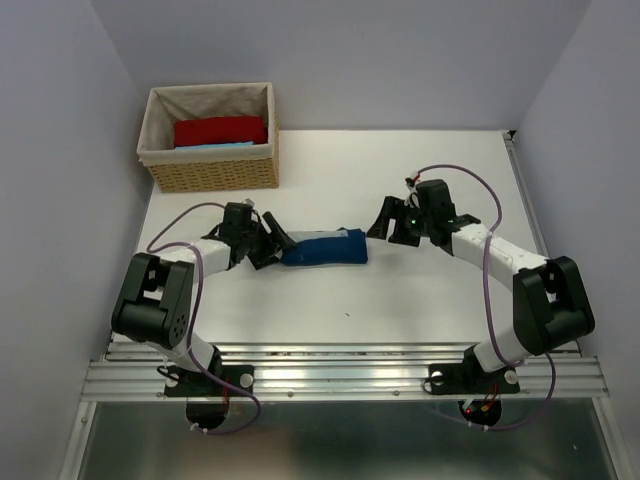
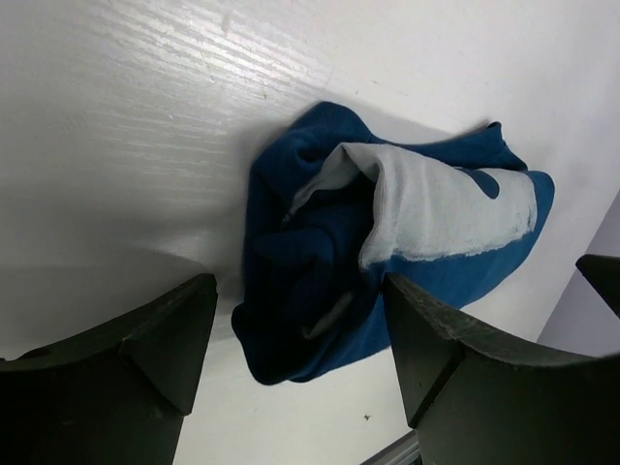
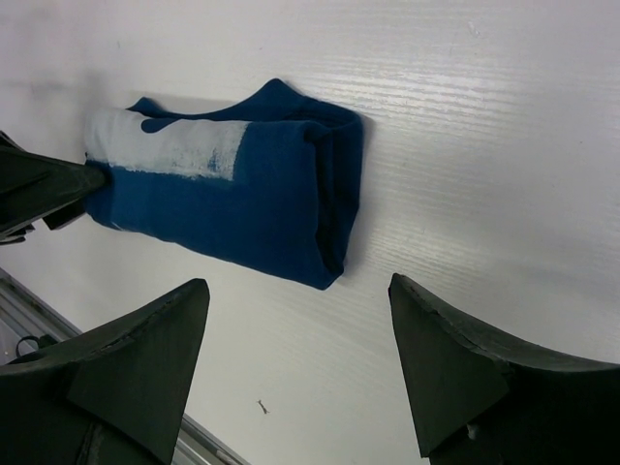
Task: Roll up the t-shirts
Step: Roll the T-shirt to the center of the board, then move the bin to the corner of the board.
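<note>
A dark navy-blue t-shirt (image 1: 325, 248) lies as a short roll on the white table (image 1: 400, 290), between my two grippers. My left gripper (image 1: 271, 244) is at the roll's left end, open. In the left wrist view the roll's end (image 2: 320, 291) sits between the spread fingers (image 2: 174, 339) and shows a pale grey patch. My right gripper (image 1: 386, 222) stands open just off the roll's right end. In the right wrist view the roll (image 3: 242, 203) lies ahead of the fingertips (image 3: 436, 339) and apart from them. A red t-shirt (image 1: 220, 130) and a light-blue piece (image 1: 225, 146) lie in the basket.
The wicker basket (image 1: 210, 176) with its cloth lining stands at the table's back left corner. Grey walls close in on the left, back and right. A metal rail (image 1: 340, 375) carrying both arm bases runs along the near edge.
</note>
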Motion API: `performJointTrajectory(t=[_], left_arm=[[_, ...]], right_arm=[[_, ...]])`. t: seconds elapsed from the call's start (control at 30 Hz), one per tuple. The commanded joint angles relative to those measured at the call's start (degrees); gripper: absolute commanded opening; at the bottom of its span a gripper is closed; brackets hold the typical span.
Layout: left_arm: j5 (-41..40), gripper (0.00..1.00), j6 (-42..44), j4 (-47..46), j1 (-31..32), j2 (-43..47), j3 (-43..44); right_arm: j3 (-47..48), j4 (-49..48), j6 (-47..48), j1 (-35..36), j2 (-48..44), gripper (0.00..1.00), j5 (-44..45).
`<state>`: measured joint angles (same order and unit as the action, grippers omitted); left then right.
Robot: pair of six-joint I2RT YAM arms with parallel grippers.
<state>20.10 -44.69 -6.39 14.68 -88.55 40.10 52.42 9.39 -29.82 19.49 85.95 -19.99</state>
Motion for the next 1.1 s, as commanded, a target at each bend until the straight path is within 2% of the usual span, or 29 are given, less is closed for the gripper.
performJointTrajectory(t=[0.0, 0.1, 0.17, 0.2, 0.23, 0.27, 0.3, 0.4, 0.43, 0.53, 0.63, 0.83, 0.93, 0.97, 1.07], left_arm=[[-0.85, 0.79, -0.14, -2.56, 0.7, -2.32, -0.9], [1.07, 0.72, -1.01, -3.71, 1.75, -3.73, -0.28], [1.96, 0.65, -1.19, -4.68, 2.55, -4.6, 0.68], [2.22, 0.58, -1.19, -4.59, 3.25, -4.7, 1.12], [2.23, 0.58, -1.28, -4.59, 3.6, -4.79, 1.39], [2.14, 0.51, -1.37, -4.59, 3.69, -4.87, 1.91], [2.14, 0.49, -1.46, -4.59, 3.87, -4.79, 2.09], [0.83, 0.57, -0.41, -2.76, 3.87, -4.17, 3.49], [0.04, 0.67, 0.82, -0.57, 3.78, -3.65, 3.93], [-3.74, 0.82, 3.63, 4.78, 3.87, -0.58, 6.04], [-8.31, 0.9, 5.92, 11.36, 3.87, 3.11, 9.55], [-18.16, 0.94, 13.13, 22.37, 3.78, 6.29, 22.99], [-22.8, 0.94, 17.33, 26.76, 3.78, 3.14, 34.66], [-23.52, 0.94, 18.48, 27.83, 3.78, 0.43, 41.66], [-26.86, 0.94, 23.23, 30.21, 3.78, -3.98, 51.19]], right_arm=[[0.4, -2.27, -0.41, 0.03, 0.09, 0.8, -0.49], [0.49, -2.79, -1.29, 0.03, 0.62, 0.81, -0.49], [0.57, -2.88, -1.55, 0.03, 0.88, 0.83, -0.67], [0.66, -2.88, -1.9, -0.58, 1.32, 0.83, -1.01], [0.66, -2.97, -2.08, -0.59, 1.5, 0.83, -1.1], [0.58, -3.06, -2.25, -0.59, 1.67, 0.83, -1.28], [0.57, -3.23, -2.43, -0.59, 1.67, 0.83, -1.54], [0.31, -3.41, -2.7, -0.59, 1.41, 0.84, -1.46], [0.22, -3.32, -2.61, -0.59, 1.24, 0.84, -1.2], [-0.13, -3.15, -2.43, -1.12, 0.1, 0.84, -0.93], [-0.04, -3.23, -2.43, -1.12, -0.61, 0.84, -0.93], [0.31, -3.06, -2.43, -1.64, -1.31, 0.86, -0.84], [0.22, -2.89, -2.35, -1.64, -2.02, 0.86, -0.32], [0.31, -2.71, -2.26, -1.64, -2.28, 0.86, 0.29], [0.4, -2.01, -2.61, -1.64, -3.42, 0.87, 0.74]])
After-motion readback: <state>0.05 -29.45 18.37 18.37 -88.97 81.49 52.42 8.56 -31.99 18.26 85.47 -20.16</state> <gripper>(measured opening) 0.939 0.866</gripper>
